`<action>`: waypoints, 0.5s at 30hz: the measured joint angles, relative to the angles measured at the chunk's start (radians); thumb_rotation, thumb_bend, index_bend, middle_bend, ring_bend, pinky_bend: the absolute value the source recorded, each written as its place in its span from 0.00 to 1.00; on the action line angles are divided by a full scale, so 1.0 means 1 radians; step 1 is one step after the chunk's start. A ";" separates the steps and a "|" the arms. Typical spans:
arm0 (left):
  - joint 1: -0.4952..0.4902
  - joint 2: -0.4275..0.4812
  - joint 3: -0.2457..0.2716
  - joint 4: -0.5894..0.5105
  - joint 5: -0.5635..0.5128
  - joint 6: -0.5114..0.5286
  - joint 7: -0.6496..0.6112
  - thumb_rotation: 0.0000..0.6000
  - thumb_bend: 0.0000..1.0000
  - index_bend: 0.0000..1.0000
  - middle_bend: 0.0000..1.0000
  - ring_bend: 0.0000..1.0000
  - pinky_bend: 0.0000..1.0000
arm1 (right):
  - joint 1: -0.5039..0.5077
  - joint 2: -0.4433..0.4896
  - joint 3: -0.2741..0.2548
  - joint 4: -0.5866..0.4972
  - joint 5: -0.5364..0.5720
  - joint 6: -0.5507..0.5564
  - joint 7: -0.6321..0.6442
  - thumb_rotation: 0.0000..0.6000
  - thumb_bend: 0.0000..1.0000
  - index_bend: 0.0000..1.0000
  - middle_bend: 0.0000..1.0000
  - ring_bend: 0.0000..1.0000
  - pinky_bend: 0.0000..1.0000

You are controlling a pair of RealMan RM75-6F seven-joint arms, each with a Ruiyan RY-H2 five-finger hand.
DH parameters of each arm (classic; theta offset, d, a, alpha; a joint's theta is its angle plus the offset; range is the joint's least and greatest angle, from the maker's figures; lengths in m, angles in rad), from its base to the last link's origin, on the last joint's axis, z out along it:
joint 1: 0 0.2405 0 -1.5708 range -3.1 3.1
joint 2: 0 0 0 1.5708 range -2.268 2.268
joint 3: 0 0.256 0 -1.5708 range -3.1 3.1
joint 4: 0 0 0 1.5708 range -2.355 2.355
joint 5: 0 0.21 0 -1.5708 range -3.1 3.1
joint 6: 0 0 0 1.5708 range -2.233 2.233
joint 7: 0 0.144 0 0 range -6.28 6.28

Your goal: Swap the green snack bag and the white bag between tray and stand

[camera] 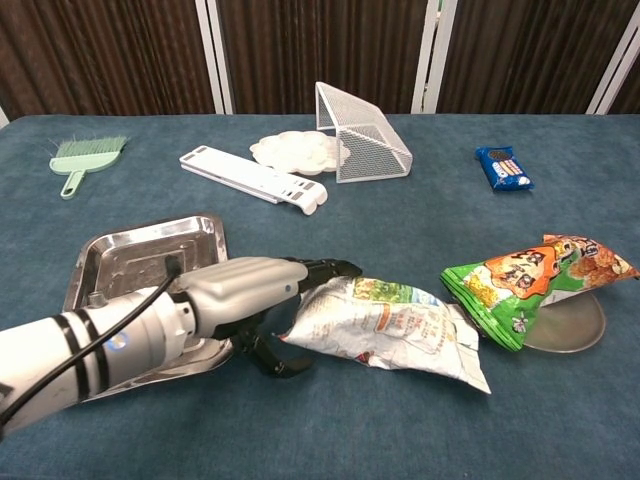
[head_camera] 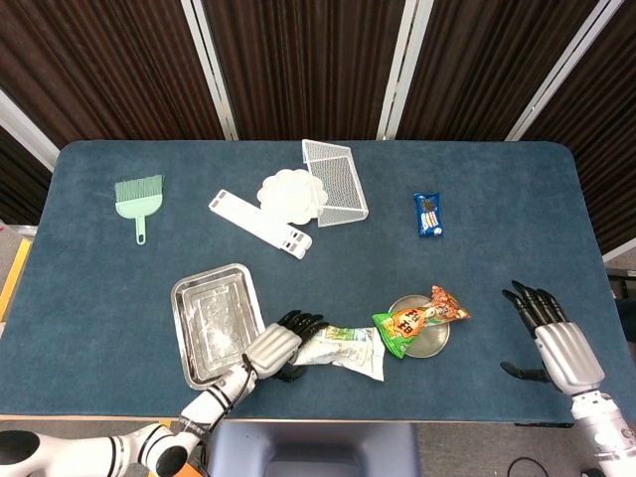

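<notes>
Just ahead of the left hand (camera: pixel 255 295), the white bag (camera: pixel 385 325) lies flat on the blue table (head_camera: pixel 517 179), between the steel tray (head_camera: pixel 204 308) and the round stand (camera: pixel 570 325). The fingers (camera: pixel 325 268) reach over the bag's near end and the thumb curls below its edge, so they look set around that end, but I cannot tell whether they have actually clamped on it or only touch it. The green snack bag (camera: pixel 525 280) rests on the stand, well beyond the left fingertips and tilted, one end hanging down toward the white bag's far corner. The right hand (head_camera: pixel 552 343) hangs to the far side of the stand with its fingers spread and nothing in them. My reading is that the green bag already sits on the stand, and the step in hand is picking up the white bag to carry it to the tray, which lies bare just behind the left hand. The next move calls for a firm pinch on the crinkled end, then a lift and a short carry back over the tray's rim. Both bags carry printing, and the green one shows large characters on an orange panel, but none of it is legible to me.
</notes>
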 measured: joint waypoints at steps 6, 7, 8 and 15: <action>-0.031 -0.048 -0.010 0.060 -0.029 0.013 0.011 1.00 0.36 0.06 0.16 0.15 0.27 | 0.004 0.005 0.004 -0.001 -0.005 -0.025 0.002 1.00 0.12 0.00 0.00 0.00 0.00; -0.031 -0.052 -0.010 0.064 -0.027 0.023 0.006 1.00 0.36 0.14 0.27 0.25 0.34 | 0.003 0.005 0.005 -0.001 -0.004 -0.026 0.000 1.00 0.12 0.00 0.00 0.00 0.00; -0.031 -0.059 -0.009 0.068 -0.022 0.037 -0.006 1.00 0.36 0.23 0.37 0.34 0.41 | 0.003 0.005 0.006 -0.002 -0.003 -0.028 -0.004 1.00 0.12 0.00 0.00 0.00 0.00; -0.028 -0.094 0.004 0.109 0.047 0.103 -0.140 1.00 0.37 0.52 0.70 0.58 0.63 | -0.001 0.004 0.011 -0.008 -0.005 -0.041 -0.016 1.00 0.12 0.00 0.00 0.00 0.00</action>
